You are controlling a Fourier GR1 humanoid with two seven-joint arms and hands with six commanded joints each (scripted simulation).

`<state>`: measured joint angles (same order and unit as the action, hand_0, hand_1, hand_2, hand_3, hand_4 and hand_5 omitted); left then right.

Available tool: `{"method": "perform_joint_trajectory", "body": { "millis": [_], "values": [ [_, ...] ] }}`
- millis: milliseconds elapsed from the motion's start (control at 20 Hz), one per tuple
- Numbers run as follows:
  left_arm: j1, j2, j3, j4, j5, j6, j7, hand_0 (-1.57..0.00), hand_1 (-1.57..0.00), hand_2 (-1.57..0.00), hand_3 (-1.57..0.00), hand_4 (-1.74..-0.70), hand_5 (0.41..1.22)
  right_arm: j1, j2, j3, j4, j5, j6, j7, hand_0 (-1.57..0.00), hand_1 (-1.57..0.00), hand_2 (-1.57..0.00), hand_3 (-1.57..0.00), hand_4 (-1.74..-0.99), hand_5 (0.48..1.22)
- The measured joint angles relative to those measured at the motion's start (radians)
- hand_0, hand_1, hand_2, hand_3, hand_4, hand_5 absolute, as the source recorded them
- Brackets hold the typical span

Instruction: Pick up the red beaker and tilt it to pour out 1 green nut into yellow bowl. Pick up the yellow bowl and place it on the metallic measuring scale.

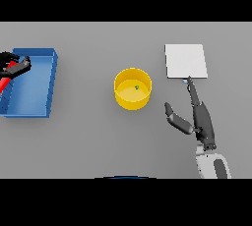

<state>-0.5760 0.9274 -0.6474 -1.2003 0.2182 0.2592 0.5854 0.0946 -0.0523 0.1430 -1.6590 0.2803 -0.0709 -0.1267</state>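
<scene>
Although the yellow bowl (133, 89) sits alone in the middle of the grey desk (88, 136), a small green nut (137, 87) already lies on its floor, so the pouring step looks finished and the carrying step is the one in hand. The left hand (15, 64) is at the far left, over the far corner of the blue tray (42, 72), its fingers curled round the red beaker (5, 82), which slants down towards the picture's edge and is partly cut off there. Holding it over the tray suggests the beaker is being put away, or kept clear of the bowl; whether it rests on the tray floor I cannot tell.

The right hand (199, 117) lies to the right of the bowl and apart from it, fingers straight and relaxed, thumb spread towards the bowl, holding nothing. Its fingertips reach up to the near edge of the pale square scale (185, 60), which stands just right of the bowl and a little farther back. That spread posture seems a ready stance for closing on the bowl's wall.

The bowl is upright, near the scale, so the lift should be short; tipping it could spill the nut.
</scene>
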Motion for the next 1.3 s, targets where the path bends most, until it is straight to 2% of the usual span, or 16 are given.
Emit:
{"method": "perform_joint_trajectory", "body": {
  "millis": [100,250,450,550,600,650,750,900,1050,1150,1300],
  "values": [
    [0.000,0.004,0.006,0.000,0.019,-0.032,-0.019,-0.30,-0.25,-0.25,-0.24,-0.83,0.688,0.004,-0.013,-0.013,-0.002,-0.015,0.007,-0.010,0.00,0.00,0.00,0.00,-1.189,0.666],
    [0.002,0.006,0.016,0.004,0.032,-0.037,-0.033,-0.16,-0.13,-0.13,-0.12,-0.80,0.678,0.018,-0.004,0.010,-0.016,0.006,0.009,-0.003,0.00,0.00,0.00,0.00,-1.187,0.663],
    [0.002,-0.009,0.036,0.011,0.037,0.001,-0.070,-0.06,-0.05,-0.05,-0.05,-0.79,0.674,0.002,-0.011,0.015,-0.019,0.043,-0.010,0.042,0.00,0.00,0.00,0.00,-1.203,0.660],
    [-0.003,-0.014,0.047,0.012,0.042,0.009,-0.100,-0.04,-0.03,-0.03,-0.03,-0.78,0.674,-0.008,-0.018,0.027,-0.016,0.069,-0.009,0.061,0.00,0.00,0.00,0.00,-1.175,0.677],
    [-0.005,-0.012,0.048,0.019,0.037,0.013,-0.103,-0.03,-0.03,-0.03,-0.02,-0.78,0.679,-0.032,-0.028,0.031,0.000,0.059,0.016,0.047,0.00,0.00,0.00,0.00,-1.162,0.694],
    [-0.011,-0.025,0.047,0.014,0.039,0.020,-0.101,-0.03,-0.02,-0.02,-0.02,-0.78,0.685,-0.052,-0.038,0.043,0.002,0.061,0.038,0.031,0.00,0.00,0.00,0.00,-1.180,0.708],
    [-0.015,-0.032,0.043,0.029,0.038,0.013,-0.099,-0.02,-0.01,-0.01,-0.01,-0.78,0.700,-0.098,-0.087,0.063,-0.001,0.096,0.078,0.028,0.00,0.00,0.00,0.00,-1.221,0.709],
    [-0.014,-0.034,0.044,0.041,0.043,0.004,-0.107,-0.01,-0.01,-0.01,-0.01,-0.79,0.709,-0.176,-0.159,0.087,0.026,0.138,0.148,0.069,0.00,0.00,0.00,0.00,-1.268,0.691],
    [-0.016,-0.035,0.042,0.032,0.043,0.005,-0.112,0.00,0.00,0.00,0.00,-0.80,0.708,-0.269,-0.226,0.154,0.053,0.255,0.196,0.101,0.00,0.00,0.00,0.00,-1.279,0.671],
    [-0.022,-0.041,0.038,0.037,0.040,0.003,-0.108,0.00,0.00,0.00,0.00,-0.79,0.712,-0.333,-0.276,0.198,0.080,0.325,0.232,0.085,0.00,0.00,0.00,0.00,-1.276,0.668],
    [-0.013,-0.028,0.038,0.027,0.038,0.009,-0.106,0.00,0.00,0.00,0.00,-0.80,0.721,-0.431,-0.306,0.269,0.126,0.400,0.292,0.071,0.00,0.00,0.00,0.00,-1.269,0.662]
  ]
}}
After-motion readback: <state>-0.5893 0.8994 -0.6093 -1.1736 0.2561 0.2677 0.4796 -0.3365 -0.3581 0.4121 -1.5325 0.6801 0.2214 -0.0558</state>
